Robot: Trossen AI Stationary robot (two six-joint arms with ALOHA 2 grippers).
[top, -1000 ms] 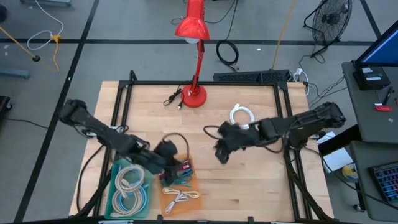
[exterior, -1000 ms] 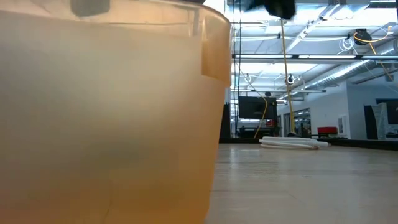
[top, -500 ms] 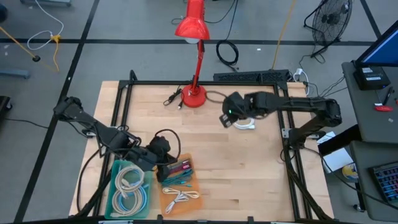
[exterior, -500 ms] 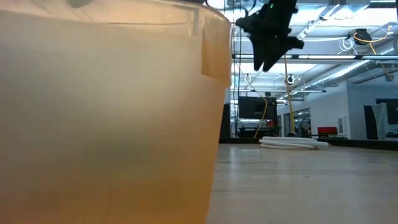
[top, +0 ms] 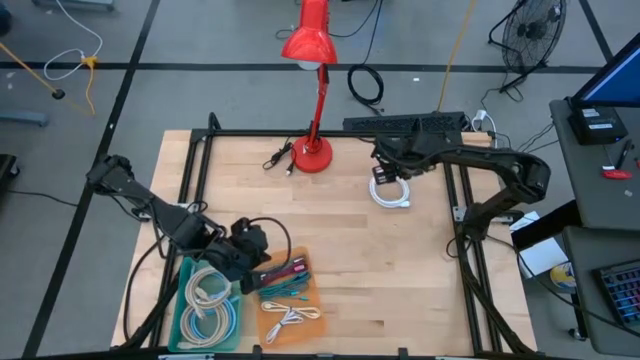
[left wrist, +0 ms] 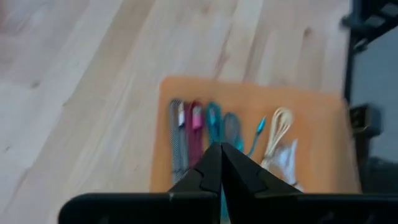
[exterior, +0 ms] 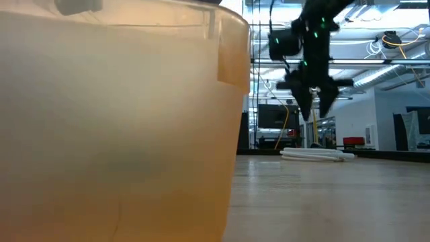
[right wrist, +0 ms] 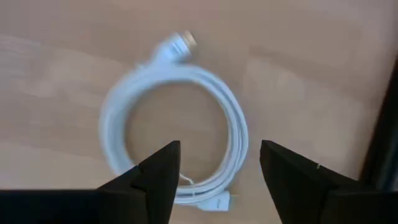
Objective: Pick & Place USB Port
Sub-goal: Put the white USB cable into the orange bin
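A white coiled USB cable lies flat on the wooden table at the far right. My right gripper hangs open above it, fingers pointing down and clear of the coil; the low view also shows this gripper over the cable. Near the front left, my left gripper is shut with nothing between its fingers. It hovers at the left side of the orange tray, which holds several cables.
A teal tray with coiled cables sits left of the orange one. A red desk lamp stands at the far middle, with a black cable by its base. A black power strip lies along the far edge. The orange tray's wall fills the low view's left.
My right gripper has travelled from the table's middle toward the far right and now hangs over the white coil. My left gripper has drawn back a little from the orange tray toward the table's left edge.
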